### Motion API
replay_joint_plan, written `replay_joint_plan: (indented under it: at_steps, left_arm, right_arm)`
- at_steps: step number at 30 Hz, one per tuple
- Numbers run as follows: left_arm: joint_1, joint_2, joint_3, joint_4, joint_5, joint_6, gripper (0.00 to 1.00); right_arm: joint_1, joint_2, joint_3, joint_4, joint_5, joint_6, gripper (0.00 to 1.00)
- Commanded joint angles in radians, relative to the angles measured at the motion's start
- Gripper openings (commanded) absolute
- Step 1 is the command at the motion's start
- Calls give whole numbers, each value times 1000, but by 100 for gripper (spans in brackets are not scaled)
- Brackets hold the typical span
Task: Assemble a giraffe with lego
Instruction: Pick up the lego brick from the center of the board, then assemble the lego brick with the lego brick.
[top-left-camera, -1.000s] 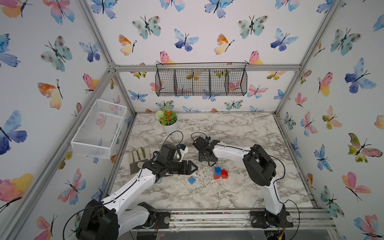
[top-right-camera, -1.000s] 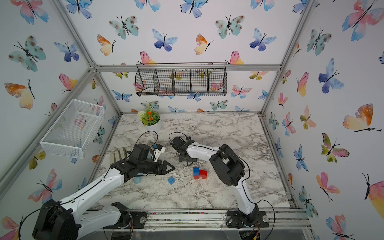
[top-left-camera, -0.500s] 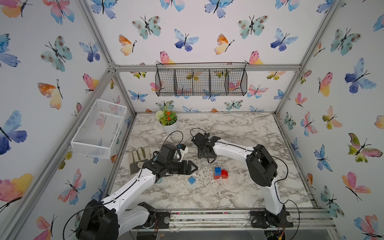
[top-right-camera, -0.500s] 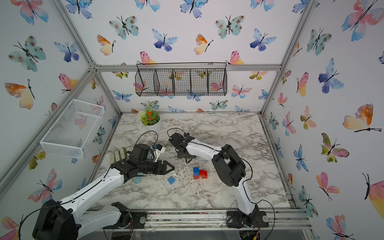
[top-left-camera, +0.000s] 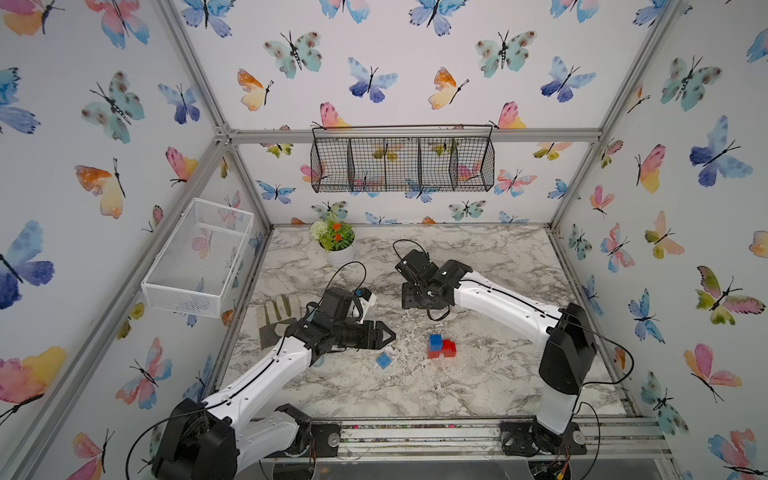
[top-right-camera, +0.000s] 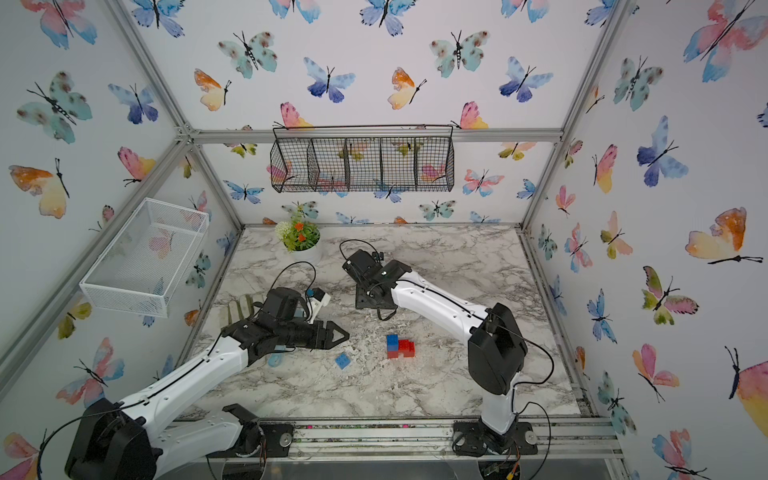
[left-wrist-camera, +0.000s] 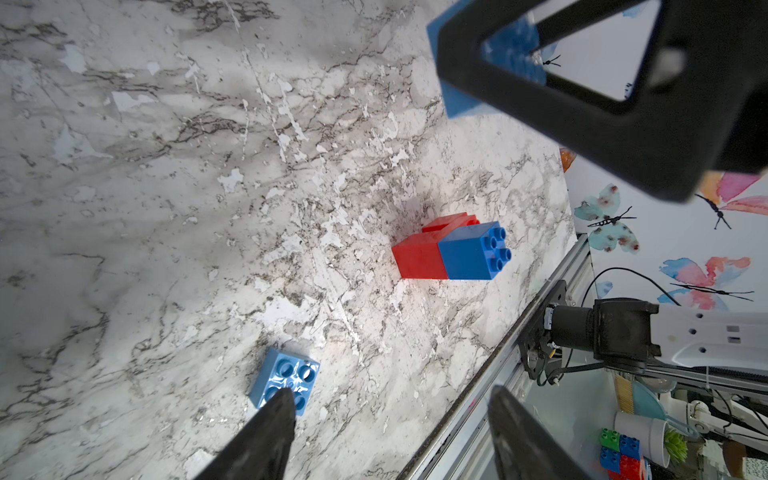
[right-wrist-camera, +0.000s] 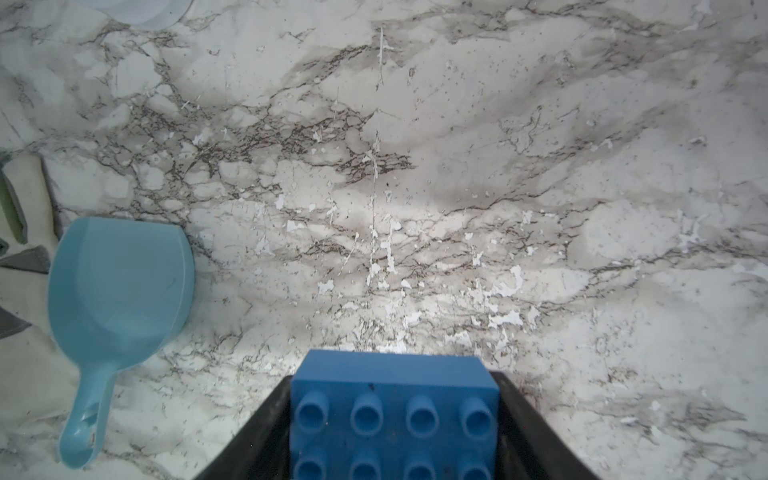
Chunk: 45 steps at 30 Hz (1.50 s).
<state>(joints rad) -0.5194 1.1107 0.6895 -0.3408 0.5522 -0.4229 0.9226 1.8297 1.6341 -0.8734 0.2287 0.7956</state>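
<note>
In both top views the half-built giraffe (top-left-camera: 441, 347) (so far a red stepped block with one blue cube on top) stands near the middle of the marble table (top-left-camera: 478, 390). A small blue brick (top-left-camera: 383, 360) lies loose near the left gripper (top-left-camera: 386, 333). The right gripper (top-left-camera: 410, 300) hangs further back, apart from the figure, and its jaws cannot be read from here.

The left wrist view shows the left jaws standing well apart with nothing between them. One finger (left-wrist-camera: 270, 432) overlaps the small blue brick, though I cannot tell whether it touches. The giraffe sits beyond.

The right wrist view shows the right jaws closed on a long blue brick (right-wrist-camera: 395, 415), gripped by its two end faces with the studs toward the camera.

These bricks look light, rigid and glossy, so the flat side walls are probably the place to hold them, leaving studs and underside free. Pressing one home will likely shove the light figure across the smooth table unless the free gripper braces the red base.
</note>
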Motion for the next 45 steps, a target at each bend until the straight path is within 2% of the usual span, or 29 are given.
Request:
replay_joint_plan:
  at_steps: [1, 9, 19, 33, 45]
  left_arm:
    - [-5, 4, -8, 3, -9, 2, 73]
    - [-4, 3, -8, 2, -11, 3, 73]
    - [-4, 8, -7, 1, -11, 3, 73]
    - [-4, 10, -7, 0, -12, 5, 73]
    - [-4, 14, -7, 2, -9, 5, 73]
  right_arm:
    - [39, -30, 23, -118, 2, 16, 53]
    - [99, -109, -51, -181, 30, 78, 52]
    - [117, -207, -220, -112, 17, 126, 51]
    - [126, -195, -293, -46, -18, 136, 51]
    - [142, -185, -315, -48, -2, 152, 50]
